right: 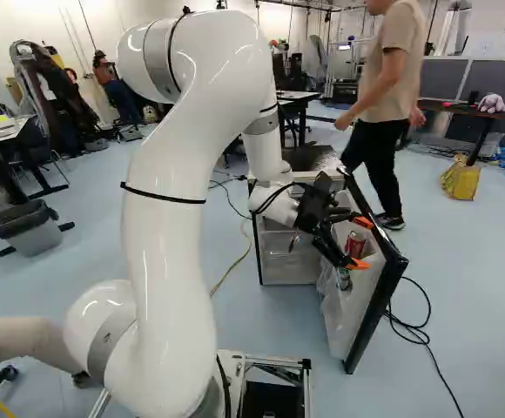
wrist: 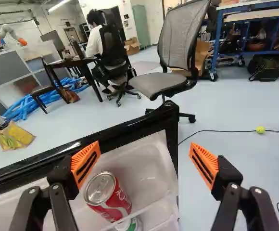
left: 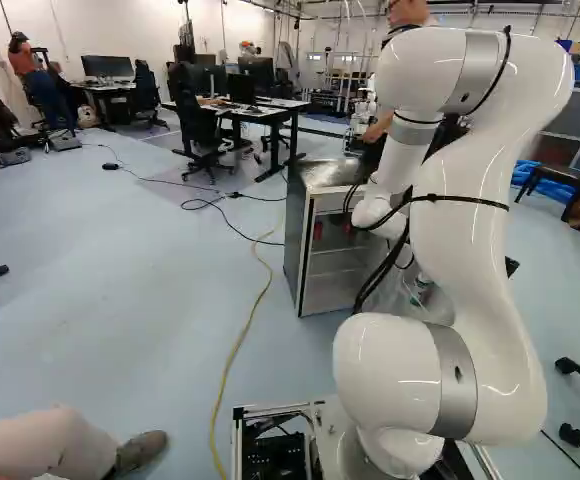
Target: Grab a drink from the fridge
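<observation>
**Drink can in fridge door; tool released**

The white arm [left: 475, 250] rises from the base joint, bends over at the top and reaches down to the opened fridge. The tool [right: 360, 243] is at the inner side of the fridge door [right: 379, 309]. State of tool: released, with its two fingers spread wide and nothing gripped.

In the wrist view, one orange pad [wrist: 85, 164] shows over the door bin [wrist: 142, 159], close to the red can. The other pad [wrist: 204, 164] shows against the floor, past the door's end edge.

The red can [wrist: 113, 198] sits in the door bin, its top facing the camera. A green-and-white container [wrist: 133, 225] is just beside it, partly hidden by the bin's clear front.

The fridge [left: 294, 240] stands with its door swung out; shelves [left: 340, 262] show inside. A yellow cable [left: 240, 340] runs along the floor beside it. A black cable [right: 431, 335] lies outside the door.

Farther off are an office chair [wrist: 164, 84], a yellow bag [right: 461, 178] and a desk [left: 260, 112] carrying monitors.
</observation>
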